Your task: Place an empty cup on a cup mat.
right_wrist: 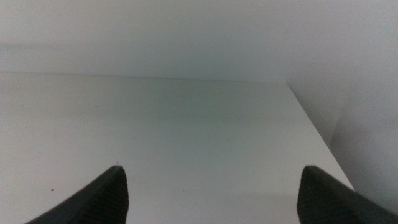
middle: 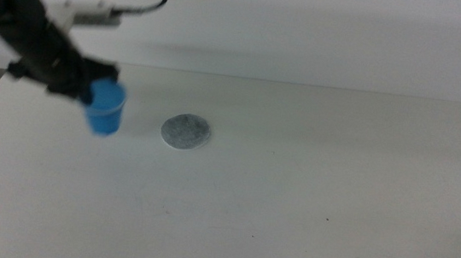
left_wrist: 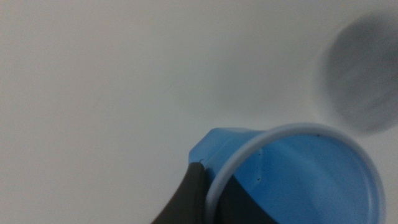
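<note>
The left claw (middle: 90, 90) grips the small bright blue tapered plastic cup (middle: 106, 108) by its pale rim, near the flat round speckled grey cup mat (middle: 186, 131) on the white counter (middle: 309, 197). Placement remains. The right claw (right_wrist: 211, 193), spread wide, waits elsewhere.

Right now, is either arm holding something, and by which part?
The left gripper holds the cup by its rim, one jaw inside and one outside. The right gripper is open and holds nothing.
</note>
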